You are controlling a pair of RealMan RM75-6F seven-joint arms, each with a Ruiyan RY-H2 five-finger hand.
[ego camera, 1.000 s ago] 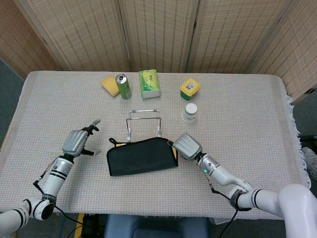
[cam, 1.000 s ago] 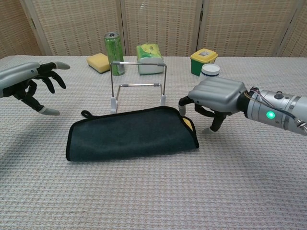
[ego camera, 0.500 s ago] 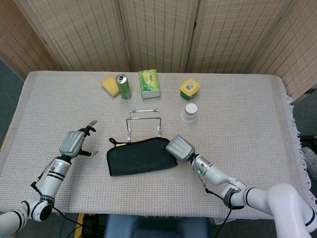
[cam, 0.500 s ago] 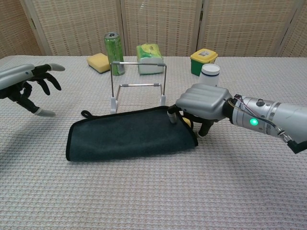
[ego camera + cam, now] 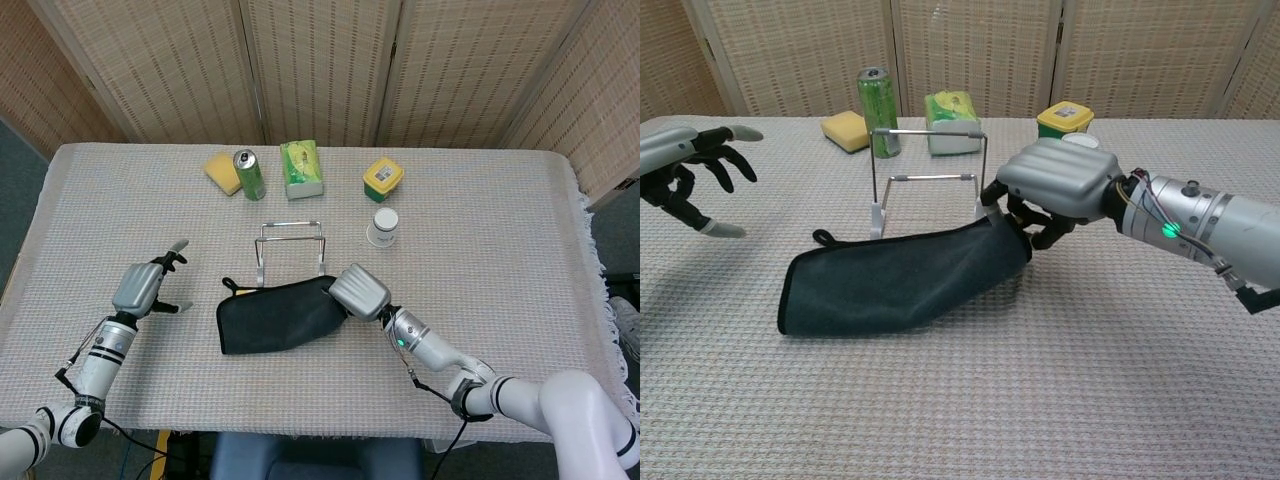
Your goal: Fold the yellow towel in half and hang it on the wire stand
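Right hand point(image 5: 1055, 190): fingers curled around the right end of the folded dark towel point(image 5: 895, 283), lifting that end off the woven tablecloth point(image 5: 480, 250) while the left end lies flat; wire stand point(image 5: 928, 180) just behind it. Left hand point(image 5: 685, 170): well left of the towel, fingers spread, holding nothing, with bare cloth between. Beyond the stand, along the far edge before wicker screens point(image 5: 320, 60): sponge point(image 5: 221, 170), green can point(image 5: 249, 174), tissue pack point(image 5: 302, 167), yellow-lidded tub point(image 5: 383, 179), white cup point(image 5: 382, 226); labels illegible.
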